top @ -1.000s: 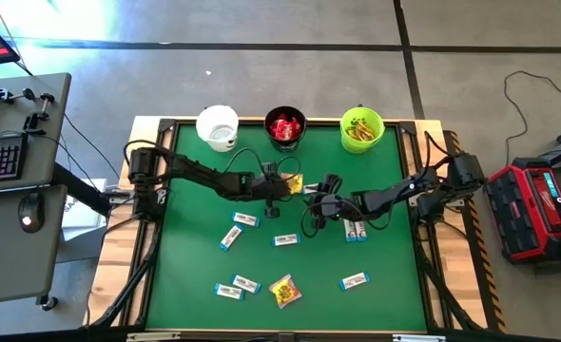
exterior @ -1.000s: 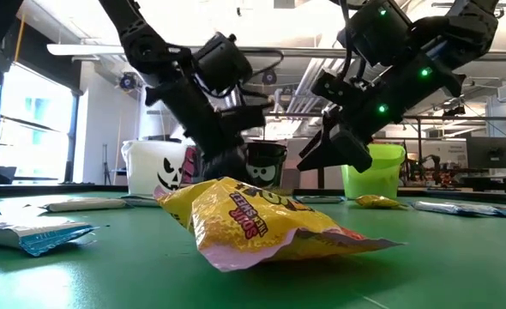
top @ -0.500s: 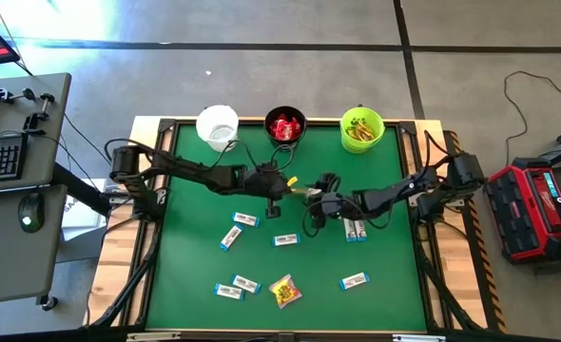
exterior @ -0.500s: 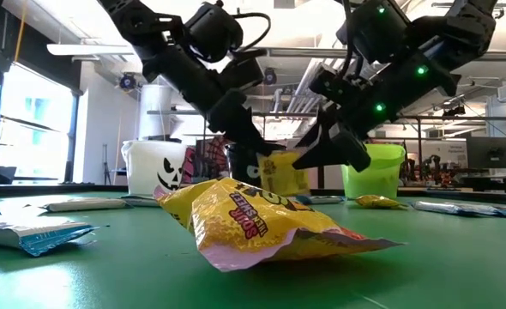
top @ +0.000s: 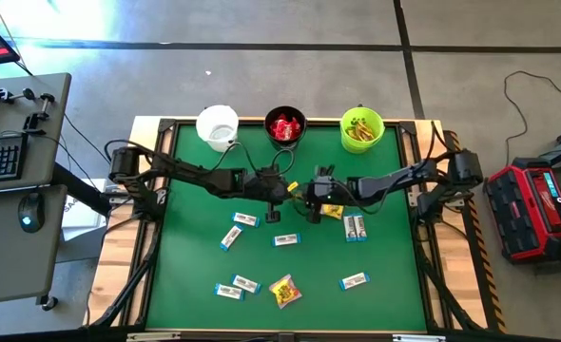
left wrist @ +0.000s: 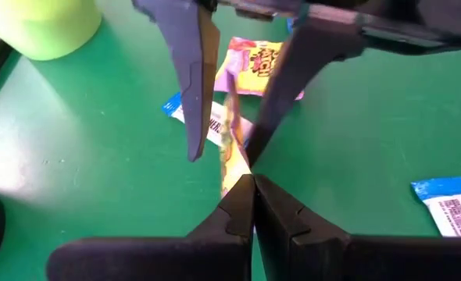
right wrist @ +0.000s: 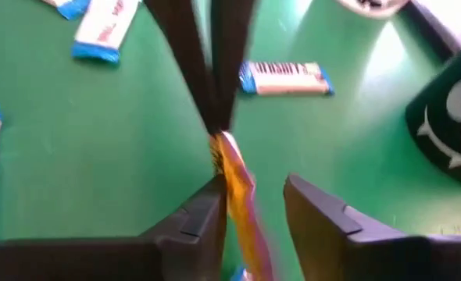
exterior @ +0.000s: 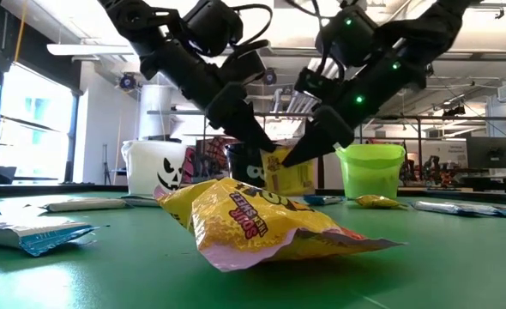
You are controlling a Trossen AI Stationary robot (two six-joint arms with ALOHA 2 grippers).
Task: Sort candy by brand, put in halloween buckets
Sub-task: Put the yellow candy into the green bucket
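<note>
The held yellow-and-pink packet [exterior: 289, 174] hangs edge-on above the middle of the green table [top: 385, 256], pinched at its top corner between the closed fingers of the left claw [left wrist: 246, 181]. The right claw [right wrist: 250, 204] faces it from the opposite side, its fingers apart and straddling the packet's upper part; one finger touches the wrapper, the other stands clear. No print on this packet can be read.

A second yellow-and-pink packet [exterior: 253, 221] lies crumpled on the table near the front edge, well apart from both claws; its wrapper reads "SOUR", the rest illegible. A third [top: 332, 211] lies flat just beside the right claw.

White-and-blue bars [top: 245, 219] are scattered across the table around and in front of the claws; their print is too small to read.

Along the far edge stand the white bucket [top: 217, 126], the black bucket [top: 285, 129] holding red packets, and the lime green bucket [top: 361, 130] holding yellow packets.
</note>
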